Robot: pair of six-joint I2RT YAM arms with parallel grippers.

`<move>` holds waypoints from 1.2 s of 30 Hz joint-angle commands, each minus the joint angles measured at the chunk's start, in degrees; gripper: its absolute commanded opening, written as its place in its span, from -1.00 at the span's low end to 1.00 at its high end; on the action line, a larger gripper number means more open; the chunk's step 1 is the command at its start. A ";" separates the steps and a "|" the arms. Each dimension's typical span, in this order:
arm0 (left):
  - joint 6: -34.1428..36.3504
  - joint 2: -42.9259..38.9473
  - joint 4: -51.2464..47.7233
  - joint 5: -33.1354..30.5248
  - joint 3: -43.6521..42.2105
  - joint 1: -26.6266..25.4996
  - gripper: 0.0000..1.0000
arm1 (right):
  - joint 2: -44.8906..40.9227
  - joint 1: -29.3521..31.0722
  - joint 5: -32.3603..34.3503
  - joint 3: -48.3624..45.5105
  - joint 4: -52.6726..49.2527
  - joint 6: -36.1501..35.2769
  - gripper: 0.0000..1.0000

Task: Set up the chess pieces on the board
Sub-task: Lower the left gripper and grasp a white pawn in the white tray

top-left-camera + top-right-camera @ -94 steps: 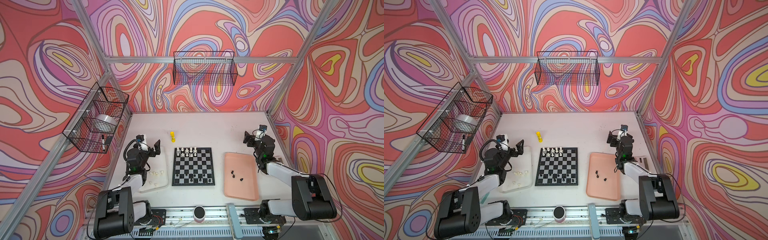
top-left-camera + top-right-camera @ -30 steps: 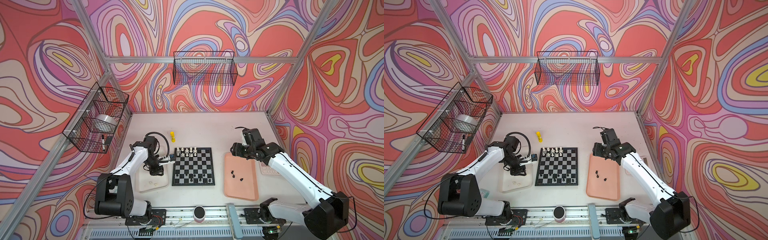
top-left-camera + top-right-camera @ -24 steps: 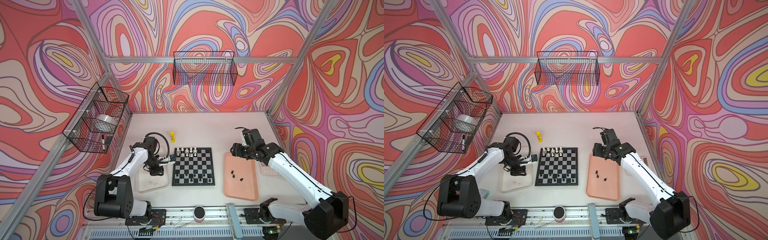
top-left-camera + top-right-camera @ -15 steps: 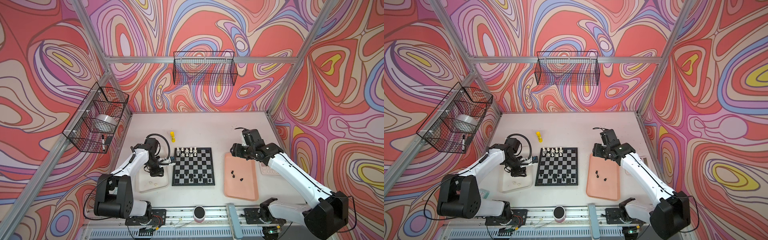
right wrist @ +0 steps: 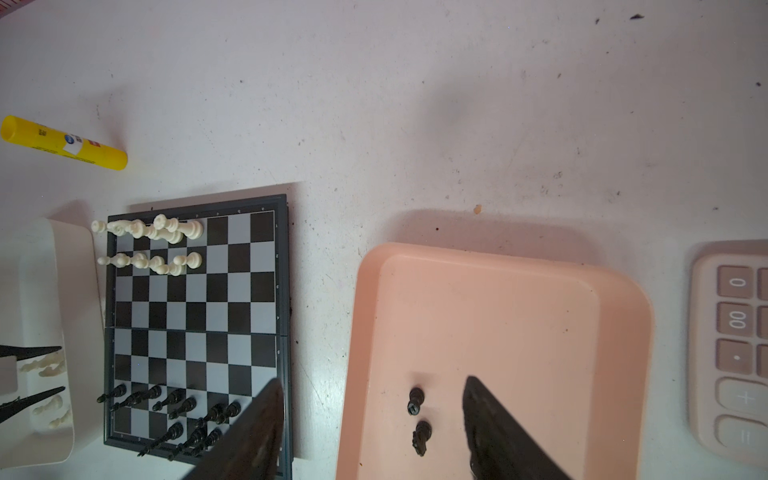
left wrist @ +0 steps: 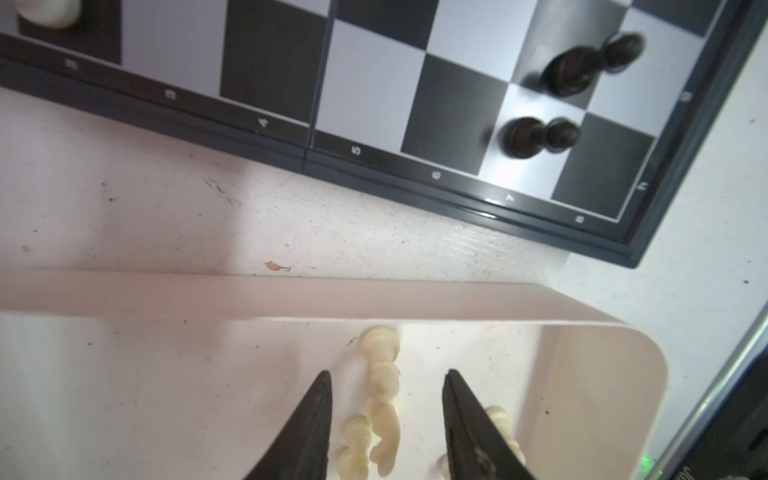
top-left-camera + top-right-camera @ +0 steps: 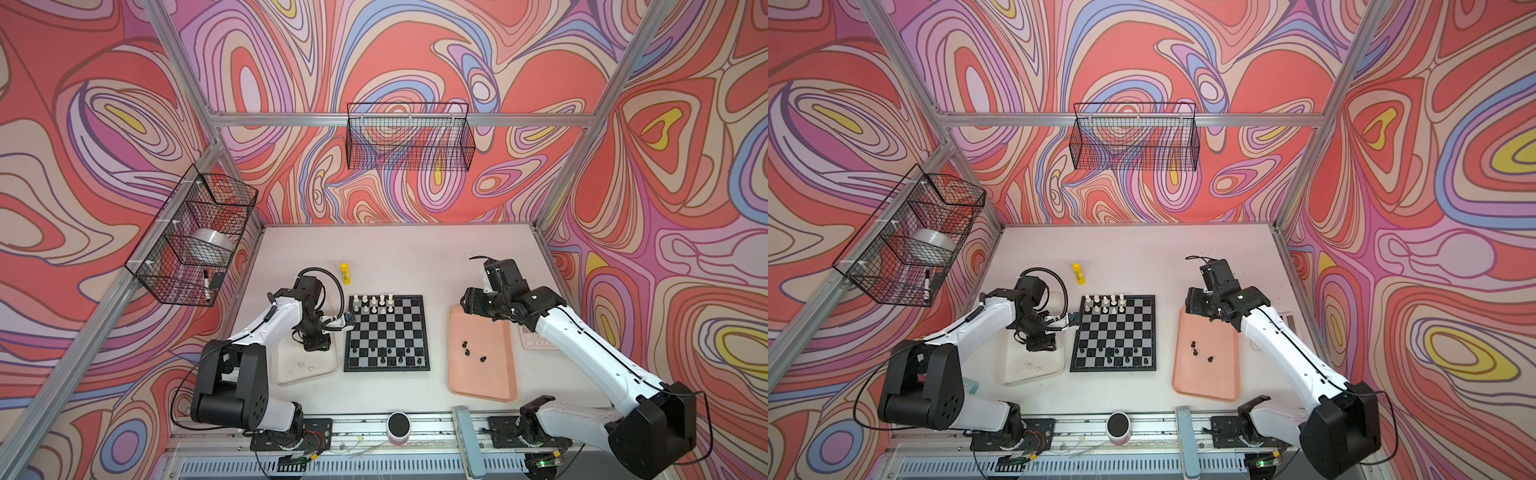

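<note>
The board [image 7: 388, 328] [image 7: 1115, 328] lies mid-table, with cream chess pieces [image 7: 374, 301] in its two far rows and black ones [image 7: 382, 353] in its near rows. My left gripper [image 7: 318, 347] [image 6: 387, 371] hangs open, low over the clear whitish tray [image 7: 291, 374]. Several cream pieces [image 6: 384, 386] lie between its fingers, untouched, and one more lies outside them. My right gripper [image 7: 469, 301] [image 5: 372, 379] is open and empty above the far end of the pink tray [image 7: 482, 382]. Black pieces [image 7: 467, 352] [image 5: 417, 401] lie loose on that tray.
A yellow glue stick [image 7: 344, 273] lies beyond the board's far left corner. A pinkish calculator [image 5: 735, 345] sits right of the pink tray. Wire baskets [image 7: 409, 141] hang on the back and left walls. A small dark-topped cylinder [image 7: 398, 424] stands at the front rail.
Three seconds ago both arms were folded back; they have since reached out over their trays. In the last second the left gripper has barely shifted and the right arm is still.
</note>
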 commanded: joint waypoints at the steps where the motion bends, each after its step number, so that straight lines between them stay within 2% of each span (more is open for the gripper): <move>1: 0.59 1.34 1.11 -0.84 -0.92 -0.22 -0.11 | -0.26 0.28 0.29 -0.63 0.10 -0.44 0.40; 17: 0.63 3.24 2.15 -0.86 -1.09 -0.31 -0.21 | 0.15 0.24 0.17 -0.36 0.43 -0.54 0.40; 36: 0.26 2.28 2.49 -1.29 -1.41 -0.89 -0.53 | -0.38 0.29 0.38 -0.55 0.24 -0.92 0.40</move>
